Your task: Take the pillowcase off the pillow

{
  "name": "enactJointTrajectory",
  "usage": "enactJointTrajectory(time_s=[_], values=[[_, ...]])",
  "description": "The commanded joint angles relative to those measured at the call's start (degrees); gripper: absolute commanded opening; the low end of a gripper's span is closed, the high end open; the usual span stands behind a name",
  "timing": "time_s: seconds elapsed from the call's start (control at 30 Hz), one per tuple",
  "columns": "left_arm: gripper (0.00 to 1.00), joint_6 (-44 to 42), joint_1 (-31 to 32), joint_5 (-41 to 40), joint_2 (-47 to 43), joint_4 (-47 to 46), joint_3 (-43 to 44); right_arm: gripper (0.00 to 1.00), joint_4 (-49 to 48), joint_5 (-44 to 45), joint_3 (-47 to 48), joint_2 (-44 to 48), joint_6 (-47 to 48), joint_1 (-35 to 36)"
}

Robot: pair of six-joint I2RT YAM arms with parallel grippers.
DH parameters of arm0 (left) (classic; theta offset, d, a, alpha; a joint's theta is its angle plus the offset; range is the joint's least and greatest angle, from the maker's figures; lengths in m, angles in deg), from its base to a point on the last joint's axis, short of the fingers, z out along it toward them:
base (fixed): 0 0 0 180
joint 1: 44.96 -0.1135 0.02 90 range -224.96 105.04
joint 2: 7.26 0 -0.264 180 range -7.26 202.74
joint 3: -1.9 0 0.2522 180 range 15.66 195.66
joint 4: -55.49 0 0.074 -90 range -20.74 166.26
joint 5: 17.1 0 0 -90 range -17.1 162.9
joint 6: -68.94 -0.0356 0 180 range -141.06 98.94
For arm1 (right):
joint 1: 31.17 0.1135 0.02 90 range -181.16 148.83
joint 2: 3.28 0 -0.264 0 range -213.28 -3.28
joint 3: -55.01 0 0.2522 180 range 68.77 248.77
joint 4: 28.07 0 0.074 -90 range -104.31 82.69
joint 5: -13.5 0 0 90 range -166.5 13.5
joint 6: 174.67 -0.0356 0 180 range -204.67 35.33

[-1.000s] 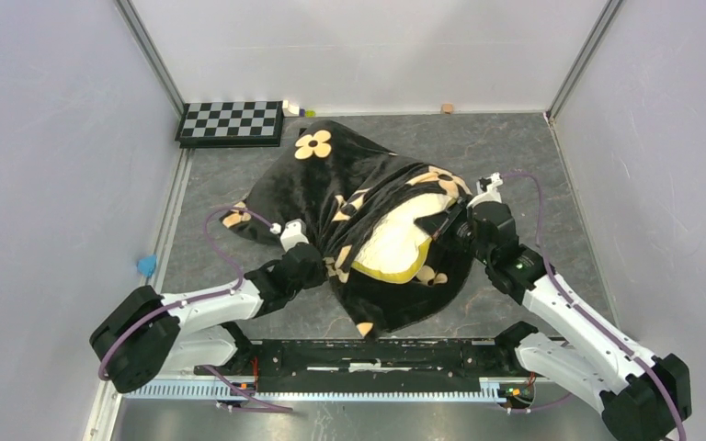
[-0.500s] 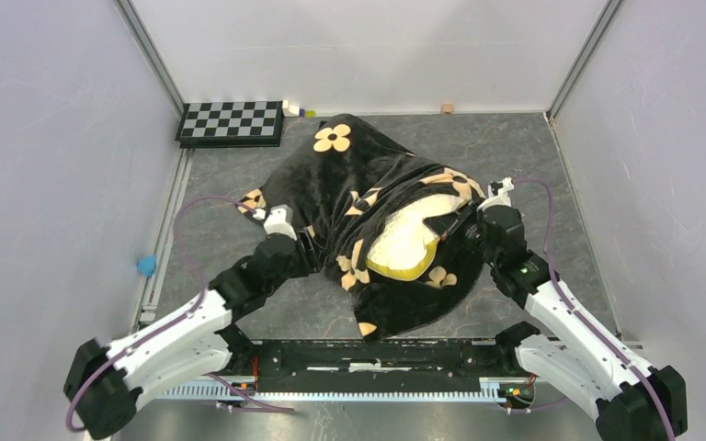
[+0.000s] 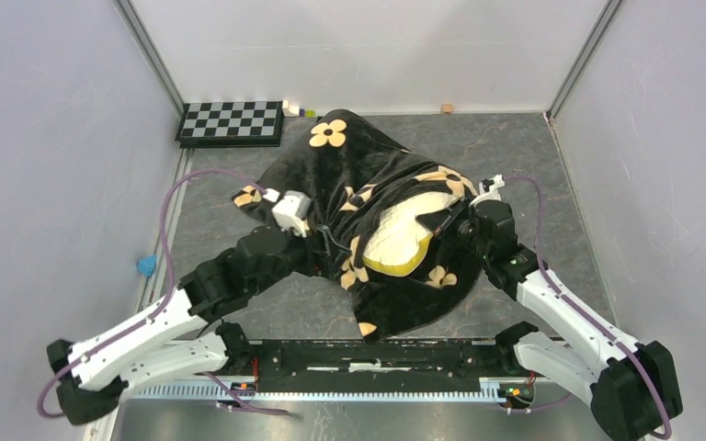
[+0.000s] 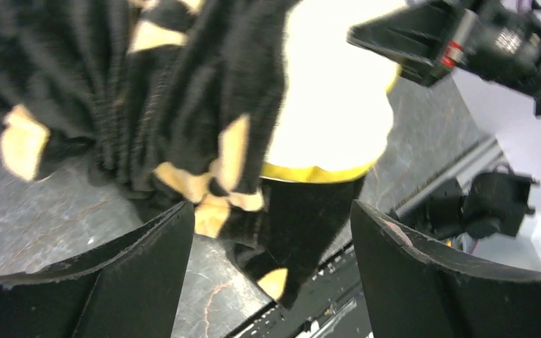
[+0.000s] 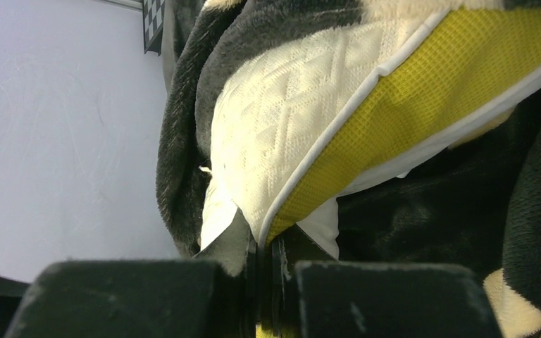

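The black plush pillowcase [image 3: 358, 179] with tan flowers lies bunched over the far part of the cream quilted pillow [image 3: 403, 241], whose near corner with yellow trim sticks out. My left gripper [image 3: 324, 246] is open at the pillowcase's left folds. In the left wrist view the left gripper [image 4: 269, 211] holds nothing, and the pillowcase [image 4: 183, 84] and pillow [image 4: 331, 105] lie just beyond its fingers. My right gripper [image 3: 448, 228] is shut on the pillow's edge. In the right wrist view the right gripper [image 5: 268, 266] pinches the trim of the pillow [image 5: 289, 120], with the pillowcase [image 5: 465, 211] around it.
A black-and-white checkerboard [image 3: 231, 121] leans at the back left, with small items [image 3: 299, 110] beside it and a tan block [image 3: 447, 108] by the back wall. A blue object [image 3: 147, 265] lies at the left edge. The black base rail [image 3: 368, 354] runs along the near edge.
My left gripper has opened and let go of the pillowcase folds. The left arm rose. The pillowcase slid slightly toward the back, and the right gripper kept its hold.
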Motion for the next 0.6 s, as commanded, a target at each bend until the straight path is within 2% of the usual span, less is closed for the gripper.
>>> enactJointTrajectory(time_s=[0.0,0.17,0.57], values=[[0.89,-9.46,9.43,-8.13,6.88,2.48,8.91,0.00,-5.78,-1.75,1.27,-0.64,-1.47,0.47],[0.99,-16.10,12.45,-5.61,14.31,4.11,15.88,0.00,-4.93,-1.61,2.11,-1.03,-1.38,1.00],[1.00,-25.42,17.85,-3.58,30.61,4.42,25.59,0.00,-5.10,-1.23,3.78,-1.94,-2.25,2.74]])
